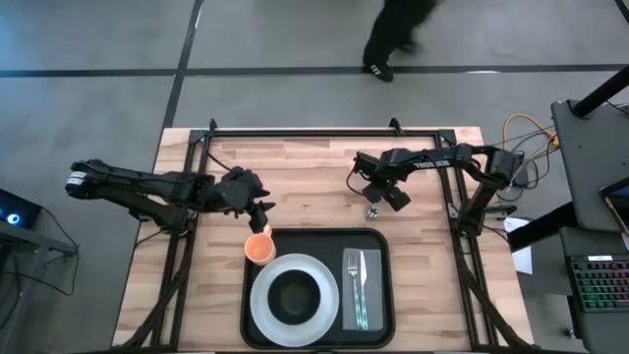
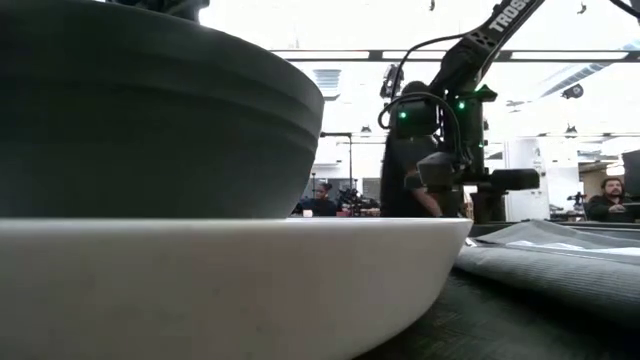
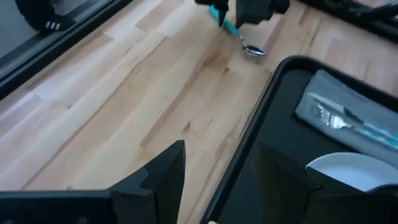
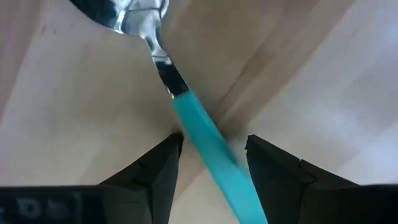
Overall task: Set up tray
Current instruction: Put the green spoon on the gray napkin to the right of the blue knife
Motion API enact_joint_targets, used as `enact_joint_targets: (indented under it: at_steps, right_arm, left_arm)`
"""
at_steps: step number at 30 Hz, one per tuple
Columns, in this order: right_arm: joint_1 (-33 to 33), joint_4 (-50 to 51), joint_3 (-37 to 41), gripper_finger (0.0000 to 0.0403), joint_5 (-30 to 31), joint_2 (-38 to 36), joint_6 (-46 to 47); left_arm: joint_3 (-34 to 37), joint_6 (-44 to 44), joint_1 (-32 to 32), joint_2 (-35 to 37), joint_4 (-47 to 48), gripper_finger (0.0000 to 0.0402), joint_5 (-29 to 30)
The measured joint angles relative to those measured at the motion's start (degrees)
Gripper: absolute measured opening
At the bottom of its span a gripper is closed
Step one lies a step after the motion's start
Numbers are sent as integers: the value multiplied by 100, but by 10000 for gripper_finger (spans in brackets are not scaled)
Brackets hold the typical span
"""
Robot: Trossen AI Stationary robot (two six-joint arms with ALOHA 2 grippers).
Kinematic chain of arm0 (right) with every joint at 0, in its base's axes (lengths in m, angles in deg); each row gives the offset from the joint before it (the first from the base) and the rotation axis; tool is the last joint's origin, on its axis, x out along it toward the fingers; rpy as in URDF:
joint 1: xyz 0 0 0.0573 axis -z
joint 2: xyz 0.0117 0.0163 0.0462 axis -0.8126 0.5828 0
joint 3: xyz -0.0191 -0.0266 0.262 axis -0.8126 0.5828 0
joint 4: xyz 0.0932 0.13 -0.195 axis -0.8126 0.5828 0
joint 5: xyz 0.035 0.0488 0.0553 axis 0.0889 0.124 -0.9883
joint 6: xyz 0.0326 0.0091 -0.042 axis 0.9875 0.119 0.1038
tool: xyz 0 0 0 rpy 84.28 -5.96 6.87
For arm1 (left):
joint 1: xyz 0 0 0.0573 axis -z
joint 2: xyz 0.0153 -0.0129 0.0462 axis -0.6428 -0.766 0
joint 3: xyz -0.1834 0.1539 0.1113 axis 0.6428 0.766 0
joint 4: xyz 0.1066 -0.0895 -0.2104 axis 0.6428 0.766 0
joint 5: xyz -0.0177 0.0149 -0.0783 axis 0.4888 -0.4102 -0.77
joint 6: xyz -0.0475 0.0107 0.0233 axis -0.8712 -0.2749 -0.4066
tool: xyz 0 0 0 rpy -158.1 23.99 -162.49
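Note:
The black tray [image 1: 378, 242] lies at the table's near middle. A white plate [image 1: 263, 317] with a dark bowl [image 1: 293, 298] rests on it, beside a grey napkin [image 1: 370, 295] carrying a teal-handled fork [image 1: 355, 275]. An orange cup [image 1: 258, 248] stands at the tray's far left corner. My left gripper [image 1: 261, 209] [image 3: 217, 163] hovers open just beyond the cup. My right gripper [image 1: 378, 199] [image 4: 214, 140] is past the tray's far edge, closing on a teal-handled spoon [image 4: 186, 118]. My right gripper has the spoon's teal handle [image 4: 208, 146] between its two fingers, coming from above and pointing down. The handle lies slantwise across the gap. The spoon lies flat below the fingers, its metal bowl [image 3: 254, 50] at the wooden tabletop just beyond the tray's rim.
Bare wooden tabletop [image 1: 305, 172] lies beyond the tray and to both sides. A black frame [image 1: 324, 131] runs along the table's far edge and down past both arm bases. A person's legs [image 1: 393, 39] show on the floor beyond the table.

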Motion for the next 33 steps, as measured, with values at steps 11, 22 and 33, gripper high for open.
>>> enact_joint_targets:
  at_steps: [11, 22, 33]
  right_arm:
    - [0, -11, 133, 83, -2, 122, 1386]
    - [5, 746, -250, 38, -895, -171, 7030]
    - [-1924, 493, 192, 41, -530, -2233, 14153]
  left_arm:
    - [0, 1, 0, 45, -212, 166, 5]
    - [0, 3, 0, 45, -208, 166, 5]
    - [0, 149, 2, 45, -179, 166, 5]
